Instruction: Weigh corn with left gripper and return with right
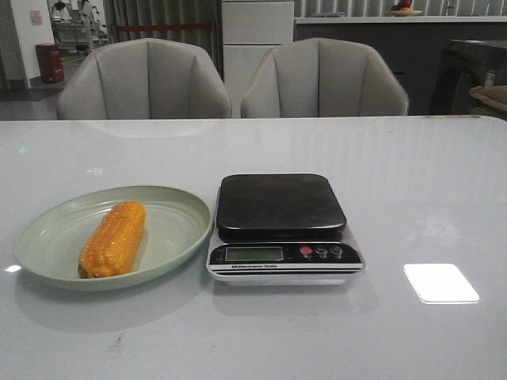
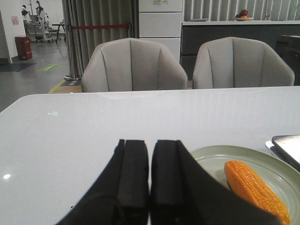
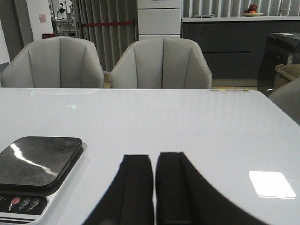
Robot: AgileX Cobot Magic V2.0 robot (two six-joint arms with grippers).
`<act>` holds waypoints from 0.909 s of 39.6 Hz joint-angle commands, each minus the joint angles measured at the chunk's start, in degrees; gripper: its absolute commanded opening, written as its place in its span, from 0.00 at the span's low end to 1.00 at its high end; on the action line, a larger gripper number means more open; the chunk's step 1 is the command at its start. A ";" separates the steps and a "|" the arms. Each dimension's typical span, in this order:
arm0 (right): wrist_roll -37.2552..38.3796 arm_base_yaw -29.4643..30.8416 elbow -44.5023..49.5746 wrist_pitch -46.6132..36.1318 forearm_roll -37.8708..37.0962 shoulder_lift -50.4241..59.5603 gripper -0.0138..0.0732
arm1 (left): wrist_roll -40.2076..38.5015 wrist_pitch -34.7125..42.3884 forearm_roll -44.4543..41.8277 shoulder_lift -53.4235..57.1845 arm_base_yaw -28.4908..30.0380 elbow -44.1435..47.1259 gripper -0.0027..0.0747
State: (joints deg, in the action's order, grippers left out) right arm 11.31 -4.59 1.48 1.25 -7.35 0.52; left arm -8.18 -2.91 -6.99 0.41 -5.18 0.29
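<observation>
The corn (image 1: 113, 238) is lying on its side in a pale green plate (image 1: 47, 229), one blunt end pointing toward the robot and the other angling away toward the scale (image 1: 283, 228), which is sitting just beside the plate with its dark platform bare and its display unlit or too dim to read. The cob is looking stiff and fairly light, a firm cylinder whose bumpy kernel rows should be giving the jaws some bite, though its rounded flanks could be letting it roll or twist if taken near an end; a hold across the middle, fingers closing on the two long sides, is appearing the safest bet. The plate's shallow rim is rising close by the cob's near end, so room for a finger there is looking tight. The left gripper (image 2: 149, 183) is waiting well above the white tabletop (image 1: 420, 182), near the plate, jaws partly open and holding nothing. The right gripper (image 3: 154, 187) is idling on the far side of the scale, jaws likewise partly open and carrying nothing. Neither arm is showing in the front view.
</observation>
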 commanded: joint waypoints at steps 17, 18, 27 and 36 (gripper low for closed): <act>-0.52 0.08 0.61 -4.32 -0.68 1.08 0.38 | -0.16 4.49 0.40 1.02 0.15 1.85 0.18; -0.52 0.08 0.61 -4.32 -0.68 1.08 0.38 | -0.16 4.49 0.40 1.02 0.15 1.85 0.18; -0.52 0.08 0.61 -4.32 -0.68 1.08 0.38 | -0.16 4.49 0.40 1.02 0.15 1.85 0.18; -0.52 0.08 0.61 -4.32 -0.68 1.08 0.38 | -0.16 8.24 0.28 1.02 0.15 1.85 0.18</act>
State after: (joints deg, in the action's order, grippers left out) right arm 11.31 -4.59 1.48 1.25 -7.35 0.52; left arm -8.18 -2.49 -6.99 0.41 -5.18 0.29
